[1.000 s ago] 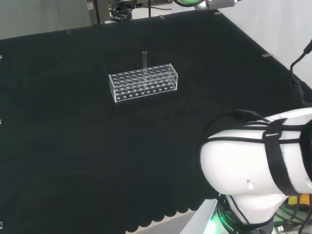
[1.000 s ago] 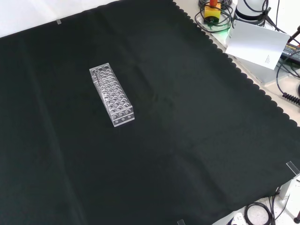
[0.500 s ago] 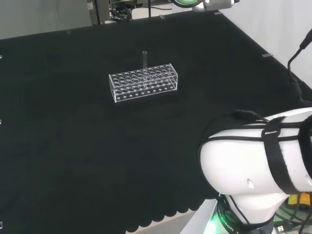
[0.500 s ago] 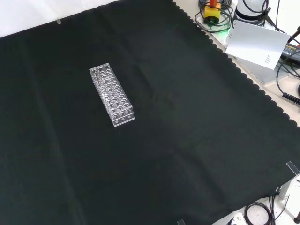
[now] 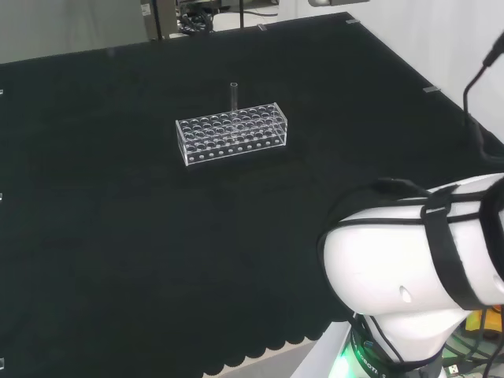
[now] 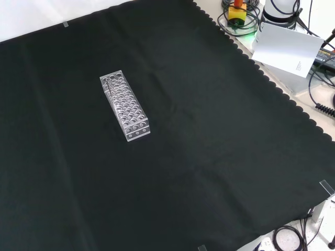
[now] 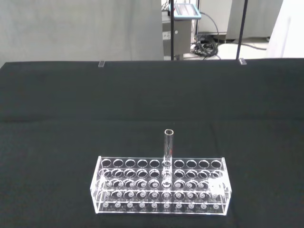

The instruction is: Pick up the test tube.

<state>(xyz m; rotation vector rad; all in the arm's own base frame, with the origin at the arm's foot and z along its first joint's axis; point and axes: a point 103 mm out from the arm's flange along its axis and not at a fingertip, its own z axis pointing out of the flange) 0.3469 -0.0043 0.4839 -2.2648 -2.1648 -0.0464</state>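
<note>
1. The test tube stands upright in a clear plastic rack on the black cloth that covers the counter; in the head view the tube rises from the rack's far row, a little right of its middle, and its open top stands well above the rack's upper plate.
2. From my wrist view the test tube is straight ahead; it sits in the back row of the rack, near the middle of that row; the tube is clear, and I cannot tell whether it holds anything.
3. In the front view the rack lies at a slant in the upper left part of the cloth, one short end toward the view's top left, the other toward the lower right; the tube itself is hard to make out there among the clear plastic.
4. The holes around the tube look empty in my wrist view; the rack has several rows of round holes, and the tube is the one thing that sticks up out of it.
5. My arm's big white link, wrapped with black cables and a strap, stands at the lower right of the head view, well apart from the rack.
6. As for my hand, I cannot tell whether it is apart or together; nothing touches the test tube or the rack.
</note>
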